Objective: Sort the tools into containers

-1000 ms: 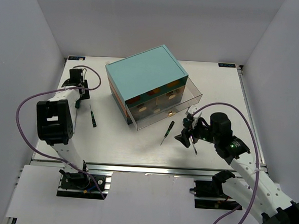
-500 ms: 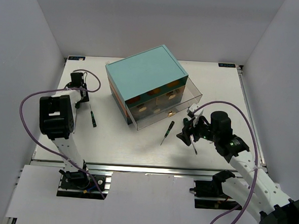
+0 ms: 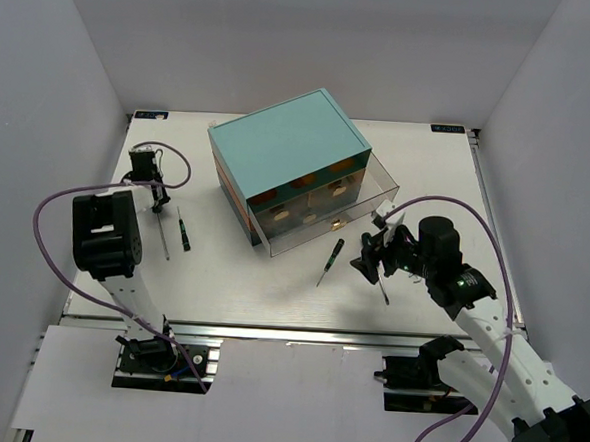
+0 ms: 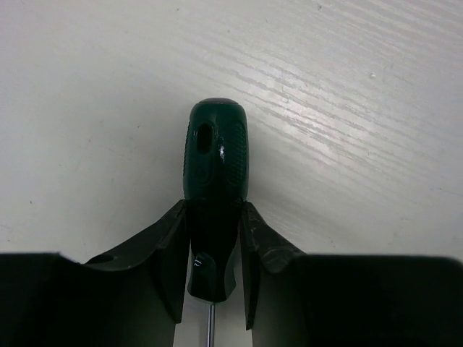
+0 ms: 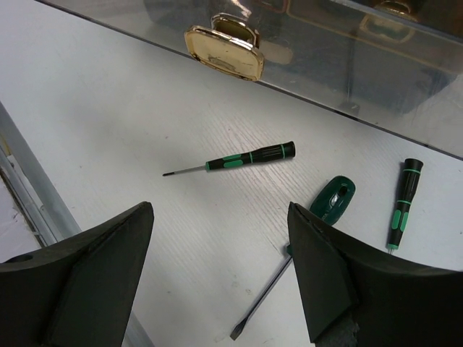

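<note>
My left gripper (image 3: pixel 157 201) is shut on the dark green handle of a screwdriver (image 4: pixel 215 148); its thin shaft (image 3: pixel 163 238) points toward the near edge. A small screwdriver (image 3: pixel 182 230) lies just to the right of it. My right gripper (image 3: pixel 366 263) is open and empty (image 5: pixel 219 210) above the table. Below it lie a slim screwdriver (image 5: pixel 249 157), a green-handled flat screwdriver (image 5: pixel 331 200) and another slim one (image 5: pixel 401 202). The teal-topped chest (image 3: pixel 285 145) has one clear drawer (image 3: pixel 377 186) pulled out, its gold knob (image 5: pixel 224 52) facing my right gripper. No wrench is in view.
The chest stands at the back middle of the white table (image 3: pixel 241 288). White walls close in the left, back and right sides. A metal rail (image 3: pixel 268 330) runs along the table's near edge.
My left gripper has shifted slightly with the screwdriver, whose shaft now angles toward the near right. My right gripper has barely moved and stays open.
</note>
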You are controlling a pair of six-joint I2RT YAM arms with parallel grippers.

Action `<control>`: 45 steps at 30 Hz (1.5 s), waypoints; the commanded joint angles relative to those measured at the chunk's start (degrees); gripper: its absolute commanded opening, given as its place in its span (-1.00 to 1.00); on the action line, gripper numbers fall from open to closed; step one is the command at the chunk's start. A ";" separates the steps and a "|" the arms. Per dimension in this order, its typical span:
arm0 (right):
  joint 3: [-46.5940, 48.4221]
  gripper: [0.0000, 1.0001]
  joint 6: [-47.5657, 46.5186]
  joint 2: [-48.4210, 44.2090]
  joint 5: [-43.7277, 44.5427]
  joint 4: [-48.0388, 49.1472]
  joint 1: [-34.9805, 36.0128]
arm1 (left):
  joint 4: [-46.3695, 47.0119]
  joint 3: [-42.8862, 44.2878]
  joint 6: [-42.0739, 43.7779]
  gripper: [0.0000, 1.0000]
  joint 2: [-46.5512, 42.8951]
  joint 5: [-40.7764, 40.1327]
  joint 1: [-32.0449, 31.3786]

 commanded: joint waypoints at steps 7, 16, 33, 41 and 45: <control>3.83 0.60 0.75 -2.52 1.65 -1.85 -0.42 | -6.66 -6.70 -1.22 -1.00 -6.07 5.20 0.22; 2.77 0.60 2.77 -4.54 0.16 -1.41 -0.42 | -11.41 -6.43 -4.29 -1.00 -25.48 7.83 0.13; 1.19 0.59 4.27 -6.12 -1.86 0.08 -0.42 | -16.59 -11.45 -10.80 -1.00 -59.42 30.82 -0.57; 1.54 0.59 4.00 -6.82 -1.69 -0.36 -0.42 | -21.16 -1.61 -9.04 -1.00 -66.19 47.81 -0.57; 1.54 0.59 3.47 -7.00 -1.43 -0.71 -0.51 | -24.16 7.52 -8.77 -1.00 -63.75 52.91 -0.57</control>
